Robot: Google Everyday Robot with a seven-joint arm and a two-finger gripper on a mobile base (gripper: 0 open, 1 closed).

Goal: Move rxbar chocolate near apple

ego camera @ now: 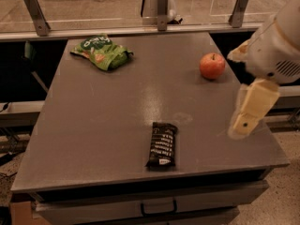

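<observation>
Table [93, 139]: grey flat top that fills most of the view, with a drawer below its front edge
Snack bar [162, 144]: black wrapper with white lettering, lying flat at about 6 o'clock from the table's middle, near the front edge, its long side running roughly front to back with a slight tilt
Apple [212, 65]: red-orange, resting stem-side up at about 2 o'clock from the table's middle, well apart from the snack bar
Bar to apple: the apple lies at about 1 o'clock from the bar, with bare table top between them
Green bag [101, 53]: crumpled, lying at about 11 o'clock, near the far left corner
Gripper [246, 118]: cream-coloured, hanging from the white arm [276, 46] at about 4 o'clock, over the table's right edge, touching none of the things
Gripper to things: at 3 o'clock from the bar and at about 5 o'clock from the apple
Gripper state: wide open, and nothing is seen in its hold
Drawer handle [158, 208]: dark, just below the bar's spot
Rail [117, 31]: metal, along the far edge, with slanted posts
</observation>
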